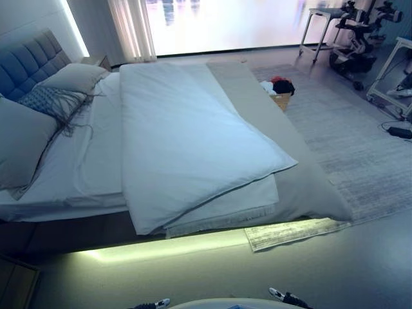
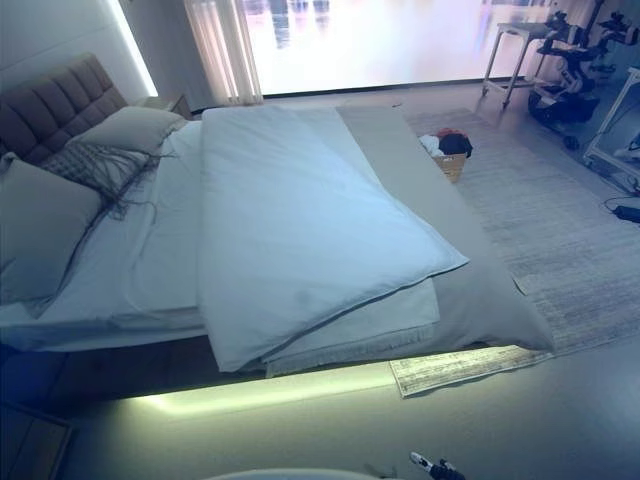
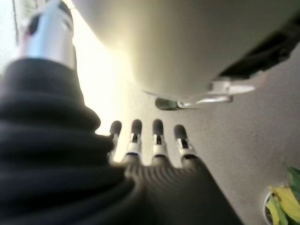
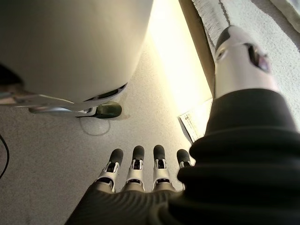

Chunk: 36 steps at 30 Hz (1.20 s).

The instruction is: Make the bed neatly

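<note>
The bed is filling most of the head views, its padded headboard sitting at about 10 o'clock and its foot running toward 3 o'clock. A white duvet is lying across the middle of the mattress, folded over on itself, with its near edge hanging at 6 o'clock and one corner pointing toward 4 o'clock. Under it a grey blanket is spreading toward the foot and drooping over the near corner. The white sheet is showing bare between the duvet and the pillows. Two grey pillows are resting against the headboard at 9 o'clock, and a fringed throw is draping between them.

A basket of clothes is sitting on the floor just beyond the foot of the bed at 1 o'clock, on a pale rug. A strip of light is glowing under the bed frame at 6 o'clock.

The left hand is hanging above the floor, its fingers straight and holding nothing. The right hand is hanging likewise, its fingers extended and empty, well apart from the bedding.
</note>
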{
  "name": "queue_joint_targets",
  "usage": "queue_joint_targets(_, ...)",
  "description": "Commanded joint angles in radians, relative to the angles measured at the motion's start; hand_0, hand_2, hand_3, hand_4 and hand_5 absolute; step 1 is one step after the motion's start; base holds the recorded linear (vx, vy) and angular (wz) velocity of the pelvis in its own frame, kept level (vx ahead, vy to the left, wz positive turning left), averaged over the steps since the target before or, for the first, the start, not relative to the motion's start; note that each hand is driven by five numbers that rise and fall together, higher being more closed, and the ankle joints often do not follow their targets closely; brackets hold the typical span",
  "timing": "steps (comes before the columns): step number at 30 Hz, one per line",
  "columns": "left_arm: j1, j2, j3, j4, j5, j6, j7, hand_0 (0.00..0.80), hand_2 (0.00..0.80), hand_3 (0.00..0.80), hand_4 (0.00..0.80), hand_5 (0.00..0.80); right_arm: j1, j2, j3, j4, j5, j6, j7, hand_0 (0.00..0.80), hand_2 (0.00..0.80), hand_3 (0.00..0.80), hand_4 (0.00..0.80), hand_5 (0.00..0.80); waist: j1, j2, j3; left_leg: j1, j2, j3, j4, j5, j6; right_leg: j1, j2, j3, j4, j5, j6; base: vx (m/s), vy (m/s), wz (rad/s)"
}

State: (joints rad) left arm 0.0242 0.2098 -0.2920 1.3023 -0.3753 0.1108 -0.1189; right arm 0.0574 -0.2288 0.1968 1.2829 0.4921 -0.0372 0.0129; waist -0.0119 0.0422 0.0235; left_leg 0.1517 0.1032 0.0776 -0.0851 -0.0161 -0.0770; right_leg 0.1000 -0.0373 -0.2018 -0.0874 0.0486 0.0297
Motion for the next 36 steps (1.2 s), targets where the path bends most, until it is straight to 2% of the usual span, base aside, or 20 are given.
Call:
queue_joint_targets(1,-0.069,-0.03,0.002,0.062,0.033,-0.021,-0.002,0.0,0.0,0.0,0.0,0.0,-0.098,0.037,0.034,0.06,-0.021,0.019,0.012,0.0,0.0,0.0,0.0,0.0,-0.012,-0.065,0.013,-0.003,-0.055,0.048,0.012,-0.015,0.054,0.031,0.007,0.065,0.016,-0.051,0.03,0.064,-0.1,0.03)
queue_joint_targets(3,-0.072,-0.034,-0.004,0.061,0.043,-0.017,0.007,0.0,0.0,0.0,0.0,0.0,-0.095,0.039,0.042,0.063,-0.052,0.033,0.017,0.0,0.0,0.0,0.0,0.0,-0.013,-0.071,0.014,-0.015,-0.051,0.043,0.049,-0.023,0.052,0.025,0.01,0.073,0.033,-0.059,0.023,0.051,-0.1,0.03)
queue_joint_targets(6,-0.086,-0.039,-0.003,0.055,-0.016,-0.021,0.039,0.0,0.0,0.0,0.0,0.0,-0.11,0.038,0.068,0.061,-0.086,0.071,0.024,0.0,0.0,0.0,0.0,0.0,-0.008,-0.095,0.04,-0.1,-0.037,0.057,0.236,-0.035,0.044,0.007,0.0,0.064,0.081,-0.072,-0.001,0.012,-0.125,0.15)
queue_joint_targets(7,-0.095,-0.04,0.01,0.059,-0.055,-0.029,0.035,0.0,0.0,0.0,0.0,0.0,-0.115,0.035,0.075,0.057,-0.083,0.078,0.03,0.0,0.0,0.0,0.0,0.0,0.001,-0.105,0.061,-0.175,-0.036,0.052,0.361,-0.004,0.04,0.005,-0.005,0.051,0.098,-0.077,-0.016,-0.014,-0.118,0.31)
queue_joint_targets(10,-0.106,-0.047,0.057,0.064,-0.139,-0.043,0.034,0.0,0.0,0.0,0.0,0.0,-0.119,0.025,0.081,0.057,-0.121,0.097,0.038,0.0,0.0,0.0,0.0,0.0,0.017,-0.098,0.094,-0.273,-0.047,0.031,0.44,0.045,0.031,0.009,-0.004,0.051,0.129,-0.094,-0.027,0.062,-0.019,0.18)
queue_joint_targets(11,-0.104,-0.048,0.07,0.066,-0.146,-0.05,0.035,0.0,0.0,0.0,0.0,0.0,-0.119,0.021,0.08,0.064,-0.148,0.112,0.034,0.0,0.0,0.0,0.0,0.0,0.024,-0.088,0.1,-0.288,-0.054,0.028,0.407,0.06,0.025,0.017,0.001,0.057,0.135,-0.105,-0.025,0.209,0.091,-0.14)
queue_joint_targets(14,-0.086,-0.043,0.078,0.067,-0.119,-0.042,0.027,0.0,0.0,0.0,0.0,0.0,-0.114,0.007,0.075,0.089,-0.153,0.108,0.038,0.0,0.0,0.0,0.0,0.0,0.037,-0.053,0.105,-0.287,-0.026,0.046,0.21,0.129,0.004,0.066,0.027,0.076,0.121,-0.135,-0.019,0.295,0.111,-0.1)
queue_joint_targets(16,-0.074,-0.043,0.071,0.07,-0.133,-0.05,0.037,0.0,0.0,0.0,0.0,0.0,-0.108,0.002,0.072,0.098,-0.146,0.099,0.037,0.0,0.0,0.0,0.0,0.0,0.055,-0.04,0.103,-0.298,-0.012,0.03,0.046,0.193,-0.012,0.11,0.039,0.093,0.099,-0.148,-0.014,0.329,0.101,-0.02)
queue_joint_targets(18,-0.056,-0.044,0.084,0.077,-0.148,-0.076,0.051,0.0,0.0,0.0,0.0,0.0,-0.096,-0.007,0.062,0.106,-0.144,0.083,0.042,0.0,0.0,0.0,0.0,0.0,0.074,-0.034,0.101,-0.358,0.012,-0.011,-0.002,0.242,-0.032,0.16,0.044,0.121,0.083,-0.18,-0.013,0.42,0.14,-0.14)
queue_joint_targets(20,-0.048,-0.045,0.1,0.079,-0.164,-0.091,0.051,0.0,0.0,0.0,0.0,0.0,-0.087,-0.012,0.054,0.107,-0.153,0.075,0.033,0.0,0.0,0.0,0.0,0.0,0.08,-0.028,0.098,-0.38,0.03,-0.016,-0.002,0.263,-0.039,0.192,0.04,0.134,0.089,-0.221,-0.009,0.395,0.198,-0.28)
queue_joint_targets(24,-0.048,-0.045,0.113,0.084,-0.15,-0.08,0.056,0.0,0.0,0.0,0.0,0.0,-0.095,-0.004,0.035,0.129,-0.153,0.067,0.013,0.0,0.0,0.0,0.0,0.0,0.085,-0.025,0.072,-0.361,0.056,0.039,-0.002,0.203,-0.023,0.234,-0.023,0.128,0.149,-0.276,0.031,0.396,0.26,-0.26)
queue_joint_targets(27,-0.05,-0.029,0.118,0.083,-0.132,-0.088,0.05,0.0,0.0,0.0,0.0,0.0,-0.09,0.002,0.003,0.127,-0.127,0.066,0.04,0.0,0.0,0.0,0.0,0.0,0.088,-0.032,0.052,-0.352,0.045,0.032,0.085,0.202,-0.015,0.262,-0.066,0.129,0.183,-0.285,0.054,0.476,0.307,-0.32)
queue_joint_targets(29,-0.06,-0.027,0.118,0.081,-0.132,-0.075,0.043,0.0,0.0,0.0,0.0,0.0,-0.087,0.009,-0.006,0.128,-0.153,0.054,0.044,0.0,0.0,0.0,0.0,0.0,0.082,-0.033,0.038,-0.356,0.051,0.048,0.148,0.179,-0.006,0.264,-0.093,0.111,0.214,-0.297,0.065,0.425,0.311,-0.07)
queue_joint_targets(32,-0.073,-0.029,0.106,0.076,-0.117,-0.051,0.057,0.0,0.0,0.0,0.0,0.0,-0.098,0.023,-0.017,0.111,-0.128,0.061,0.035,0.0,0.0,0.0,0.0,0.0,0.092,-0.05,0.016,-0.37,0.016,0.046,0.228,0.12,0.025,0.277,-0.144,0.092,0.227,-0.261,0.09,0.384,0.301,-0.15)
queue_joint_targets(34,-0.077,-0.029,0.096,0.075,-0.106,-0.036,0.055,0.0,0.0,0.0,0.0,0.0,-0.108,0.028,-0.019,0.103,-0.145,0.058,0.04,0.0,0.0,0.0,0.0,0.0,0.095,-0.061,0.001,-0.372,-0.011,0.049,0.248,0.087,0.05,0.268,-0.179,0.093,0.26,-0.189,0.102,0.375,0.317,0.06)
queue_joint_targets(36,-0.084,-0.024,0.087,0.075,-0.104,-0.03,0.052,0.0,0.0,0.0,0.0,0.0,-0.116,0.03,-0.015,0.091,-0.134,0.052,0.037,0.0,0.0,0.0,0.0,0.0,0.091,-0.069,-0.008,-0.363,-0.044,0.047,0.248,0.062,0.08,0.245,-0.195,0.113,0.304,-0.114,0.105,0.316,0.268,0.05)
